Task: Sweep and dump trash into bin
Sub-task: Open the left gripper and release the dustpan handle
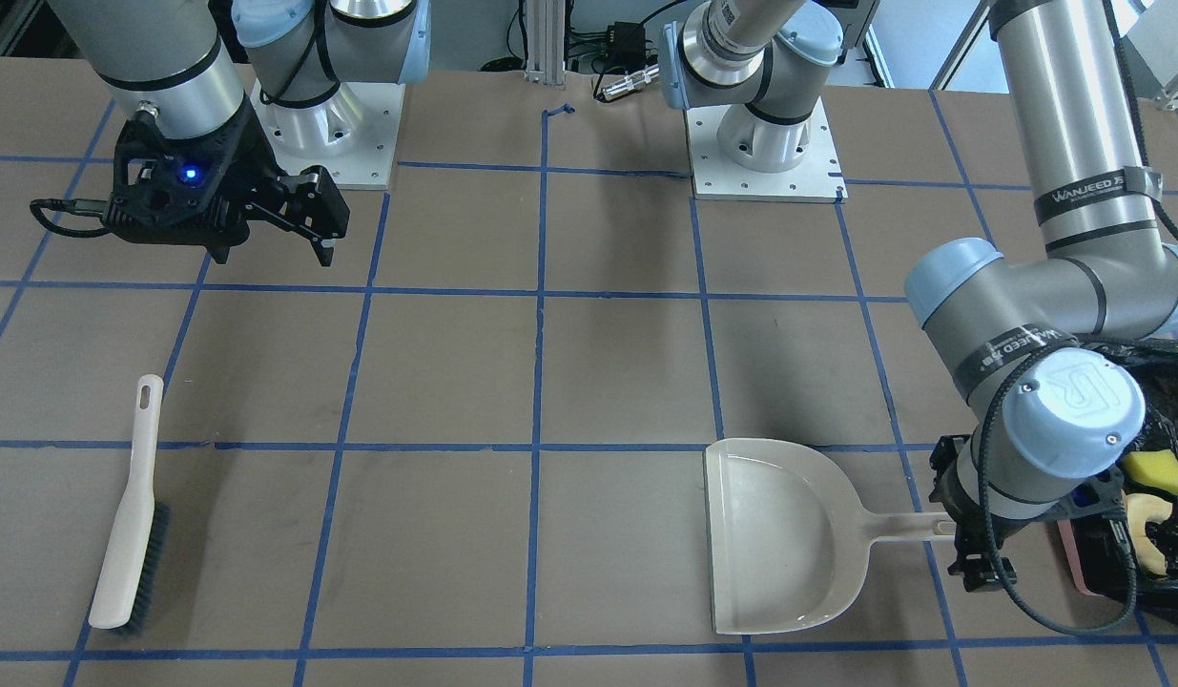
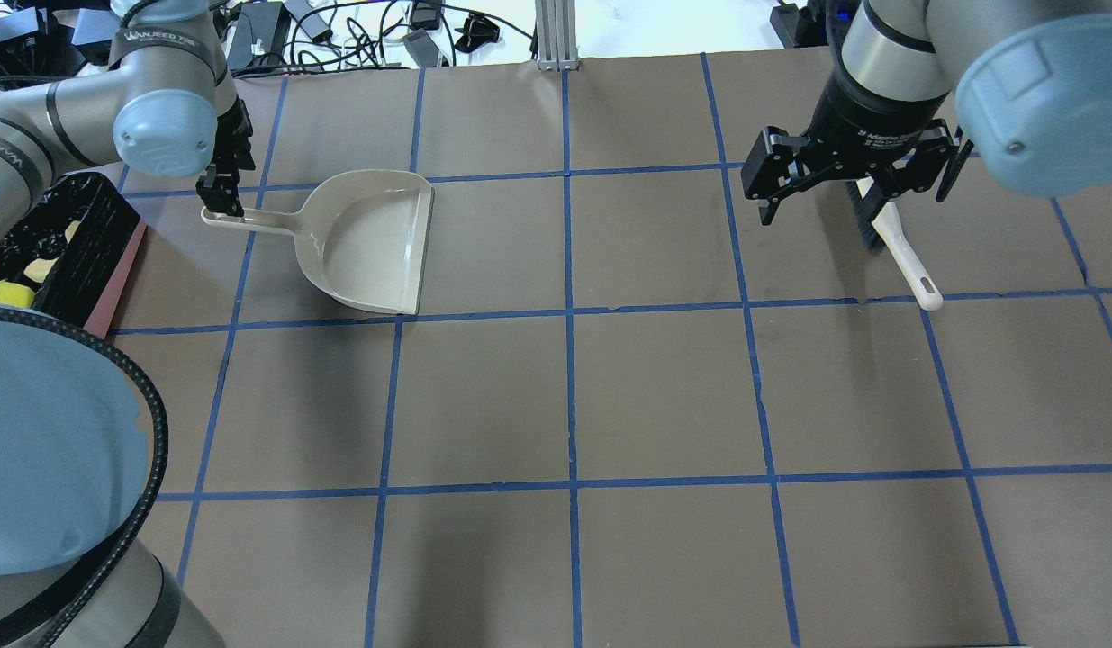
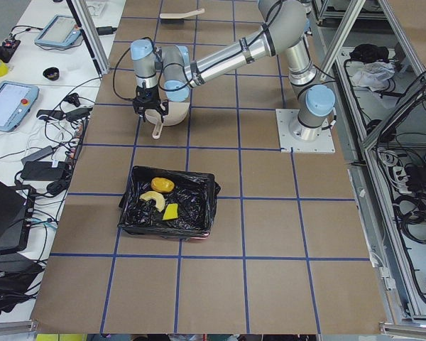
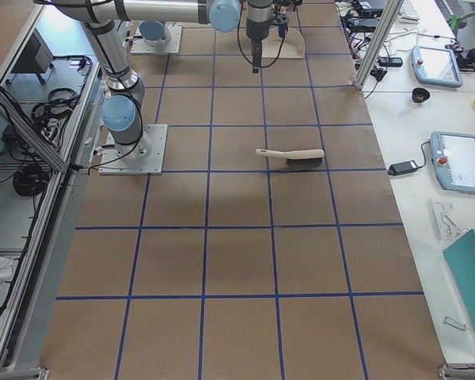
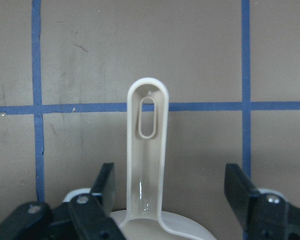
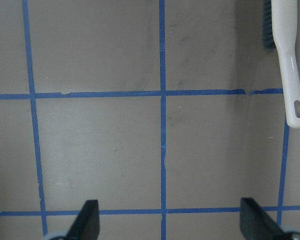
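The pink-sided bin [image 3: 202, 199] with its black bag holds the trash: an orange lump [image 3: 162, 185], a tan bread piece [image 3: 153, 199] and a yellow sponge chunk [image 3: 171, 212]. The bin [image 2: 114, 270] stands at the table's left end. The beige dustpan [image 2: 366, 243] lies flat and empty beside it. My left gripper [image 5: 171, 192] is open, its fingers either side of the dustpan handle [image 5: 147, 145] and clear of it. My right gripper [image 2: 857, 193] is open and empty, hovering to one side of the brush [image 2: 907, 261].
The brush [image 1: 131, 515] lies flat on the brown table, bristles toward the dustpan [image 1: 779, 539]. Blue tape lines grid the table. Both arm bases [image 1: 765, 143] stand at the robot's edge. Cables and devices lie beyond the far edge.
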{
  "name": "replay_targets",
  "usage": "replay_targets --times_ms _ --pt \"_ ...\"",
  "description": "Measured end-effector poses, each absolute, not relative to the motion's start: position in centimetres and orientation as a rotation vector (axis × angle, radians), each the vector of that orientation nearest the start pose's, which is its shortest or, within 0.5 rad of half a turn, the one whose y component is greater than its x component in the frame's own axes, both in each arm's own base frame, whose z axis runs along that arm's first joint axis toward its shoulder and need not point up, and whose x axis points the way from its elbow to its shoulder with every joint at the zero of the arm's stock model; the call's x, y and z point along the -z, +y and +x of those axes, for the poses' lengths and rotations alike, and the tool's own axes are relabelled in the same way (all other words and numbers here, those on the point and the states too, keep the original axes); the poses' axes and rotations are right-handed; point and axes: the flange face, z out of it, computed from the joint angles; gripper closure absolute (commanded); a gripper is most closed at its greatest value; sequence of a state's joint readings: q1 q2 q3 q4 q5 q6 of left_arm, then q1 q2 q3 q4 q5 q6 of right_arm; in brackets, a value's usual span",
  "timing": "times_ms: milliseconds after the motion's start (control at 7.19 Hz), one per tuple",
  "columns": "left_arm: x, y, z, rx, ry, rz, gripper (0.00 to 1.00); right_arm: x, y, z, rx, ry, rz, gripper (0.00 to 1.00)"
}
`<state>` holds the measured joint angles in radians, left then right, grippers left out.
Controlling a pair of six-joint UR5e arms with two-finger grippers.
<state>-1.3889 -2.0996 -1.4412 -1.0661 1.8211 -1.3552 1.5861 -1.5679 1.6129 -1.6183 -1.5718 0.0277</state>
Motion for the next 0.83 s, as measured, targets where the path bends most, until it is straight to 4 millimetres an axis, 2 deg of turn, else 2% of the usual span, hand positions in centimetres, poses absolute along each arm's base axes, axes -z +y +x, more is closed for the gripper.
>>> replay_targets --times_ms 417,556,834 --pt "-34.1 -70.4 4.1 0.574 2.244 -1.956 0.0 -47.0 -49.1 14.1 0.003 3.142 0.02 0.0" --pt "-35.9 -70.5 4.1 0.608 2.333 -1.832 0.0 -47.0 -49.1 14.1 0.003 3.142 0.021 0.0" --pt "-39.7 -69.7 2.8 0.641 2.535 -1.546 0.0 -47.0 -49.1 14.1 0.003 3.141 0.022 0.0"
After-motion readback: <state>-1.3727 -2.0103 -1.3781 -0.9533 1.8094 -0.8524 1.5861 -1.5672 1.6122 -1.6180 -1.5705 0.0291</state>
